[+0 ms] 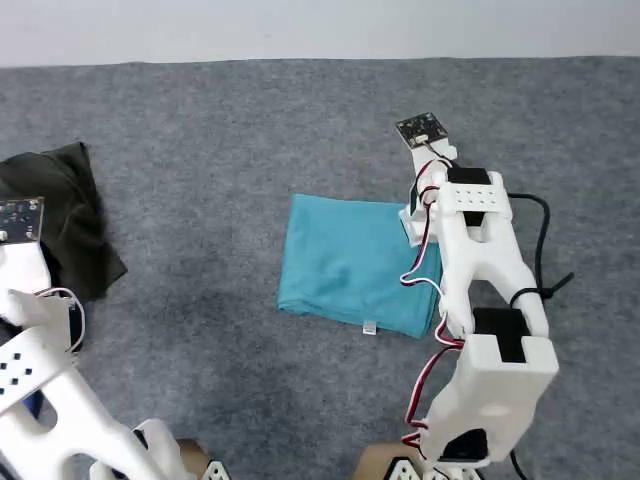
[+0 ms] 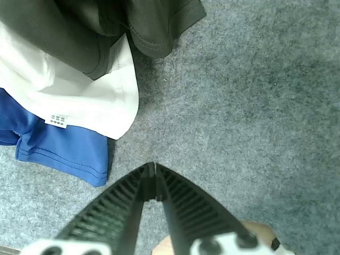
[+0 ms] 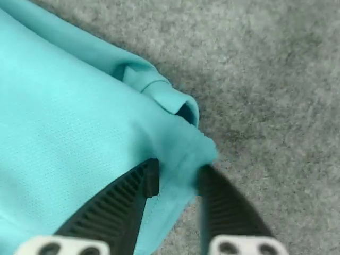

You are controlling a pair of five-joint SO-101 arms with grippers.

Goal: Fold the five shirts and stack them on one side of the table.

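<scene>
A folded teal shirt (image 1: 350, 265) lies in the middle of the grey table. My right gripper (image 3: 178, 180) is open at the shirt's right edge, with the bunched teal hem (image 3: 183, 154) between its fingers. At the far left sits a stack of shirts: a dark olive shirt (image 2: 106, 26) on top, a white shirt (image 2: 90, 101) under it and a blue shirt (image 2: 64, 149) at the bottom. My left gripper (image 2: 154, 169) is shut and holds nothing, hovering over bare carpet just beside the stack.
The grey carpeted table (image 1: 220, 130) has free room around the teal shirt. The left arm (image 1: 40, 360) stands at the front left, the right arm (image 1: 485, 290) at the front right. A pale wall borders the far edge.
</scene>
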